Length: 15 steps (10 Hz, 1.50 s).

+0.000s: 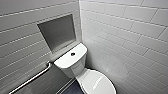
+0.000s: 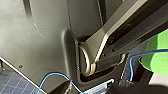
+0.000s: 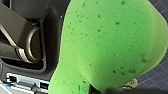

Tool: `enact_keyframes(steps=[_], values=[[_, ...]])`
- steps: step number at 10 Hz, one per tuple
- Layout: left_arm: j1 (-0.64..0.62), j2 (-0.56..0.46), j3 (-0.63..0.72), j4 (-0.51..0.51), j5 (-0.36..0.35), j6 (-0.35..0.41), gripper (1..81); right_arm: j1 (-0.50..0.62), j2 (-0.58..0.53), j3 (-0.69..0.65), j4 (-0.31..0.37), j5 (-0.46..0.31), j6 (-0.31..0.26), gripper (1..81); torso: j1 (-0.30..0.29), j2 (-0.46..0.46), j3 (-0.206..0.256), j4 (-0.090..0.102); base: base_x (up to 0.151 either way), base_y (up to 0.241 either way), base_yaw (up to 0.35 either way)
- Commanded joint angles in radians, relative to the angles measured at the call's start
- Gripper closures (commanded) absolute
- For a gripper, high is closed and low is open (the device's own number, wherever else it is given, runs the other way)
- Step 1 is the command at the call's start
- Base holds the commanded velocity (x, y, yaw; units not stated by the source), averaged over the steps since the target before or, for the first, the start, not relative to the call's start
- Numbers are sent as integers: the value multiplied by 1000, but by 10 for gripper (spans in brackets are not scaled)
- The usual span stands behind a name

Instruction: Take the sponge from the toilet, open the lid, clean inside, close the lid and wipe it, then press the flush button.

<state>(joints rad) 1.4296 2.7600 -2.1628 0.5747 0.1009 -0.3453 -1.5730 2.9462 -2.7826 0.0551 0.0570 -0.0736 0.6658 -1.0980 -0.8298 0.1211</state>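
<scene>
The white toilet (image 1: 96,81) stands in the corner in the head view, its lid down over the oval bowl. On top of its boxy tank (image 1: 65,62) sits the small dark flush button (image 1: 72,53). The bright green sponge (image 3: 107,45) looms very close in the right wrist view, off the toilet and pinched at its lower end, with my right gripper shut on it. The sponge (image 2: 156,57) also shows as a green patch at the edge of the left wrist view. My left gripper is open and holds nothing.
A recessed niche (image 1: 58,31) is set in the tiled wall behind the tank. A metal grab bar (image 1: 32,78) runs along the left wall. Dark blue floor tiles (image 1: 72,88) lie beside the toilet. White tiled walls close in on both sides.
</scene>
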Motion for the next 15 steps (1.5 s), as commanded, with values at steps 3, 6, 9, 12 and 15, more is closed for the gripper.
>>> enact_keyframes(steps=[3, 6, 9, 12, 15], values=[[-4, 31, -58, -4, 59, -1, 10, 6, 9, 19, 127, -59, -87, 811, -64, 100, 125, 0, 0, 0, 0], [-4, 32, -58, -3, 59, -1, 10, 6, 10, 25, 126, -59, -87, 811, -96, 148, 102, 0, 0, 0, 0], [-2, 35, -58, -3, 59, 0, 10, 15, 13, 25, 123, -62, -87, 811, -150, 230, 138, 0, 0, 0, 0], [-2, 54, -86, -3, 59, 2, 10, 17, 35, 6, 120, -74, -89, 811, -219, 338, 141, 0, 0, 0, 0], [-2, 86, -146, -1, 59, 3, 10, 18, 33, 9, 123, -71, -84, 811, -281, 435, 248, 0, 0, 0, 0]])
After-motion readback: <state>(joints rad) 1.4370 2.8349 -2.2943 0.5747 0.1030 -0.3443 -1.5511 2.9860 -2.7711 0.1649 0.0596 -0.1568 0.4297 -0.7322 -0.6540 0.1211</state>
